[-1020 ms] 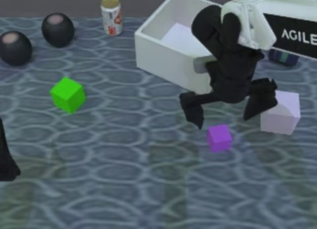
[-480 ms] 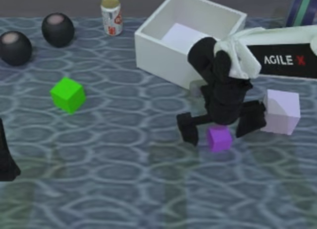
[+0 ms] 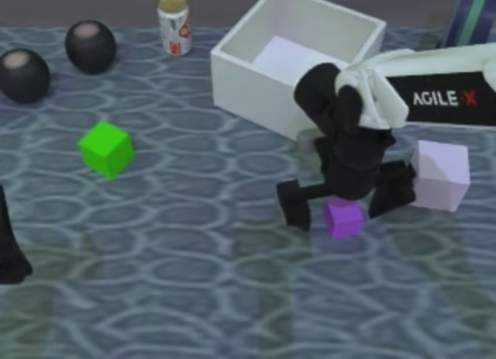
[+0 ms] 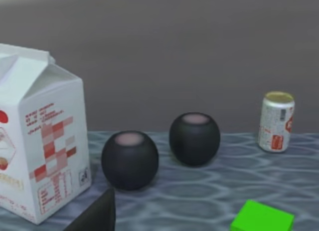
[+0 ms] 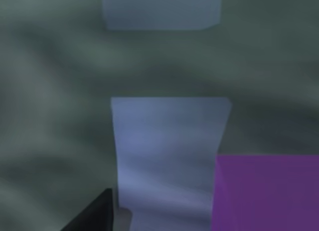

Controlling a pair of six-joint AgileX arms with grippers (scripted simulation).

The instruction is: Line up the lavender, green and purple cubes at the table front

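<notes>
The small purple cube (image 3: 342, 219) lies right of the table's middle. My right gripper (image 3: 343, 202) hangs directly over it, open, with one finger on each side of the cube and clear of it. In the right wrist view the purple cube (image 5: 266, 191) fills a corner, and one dark finger (image 5: 94, 215) shows apart from it. The lavender cube (image 3: 442, 174) sits just right of that gripper, close to its right finger. The green cube (image 3: 106, 148) rests far to the left, also seen as a green cube (image 4: 261, 218) in the left wrist view. My left gripper (image 3: 9, 254) is parked at the left edge, open.
A big white square box (image 3: 256, 72) stands behind the right arm. At the back left are a drinks can (image 3: 174, 24) and two black spheres (image 3: 91, 45) (image 3: 23, 74). A milk carton (image 4: 40, 141) shows in the left wrist view. A striped object (image 3: 473, 14) lies at the back right.
My right gripper has come down and forward until its open fingers straddle the purple cube, slowing over the last half second. The cubes and the left arm have not moved.
</notes>
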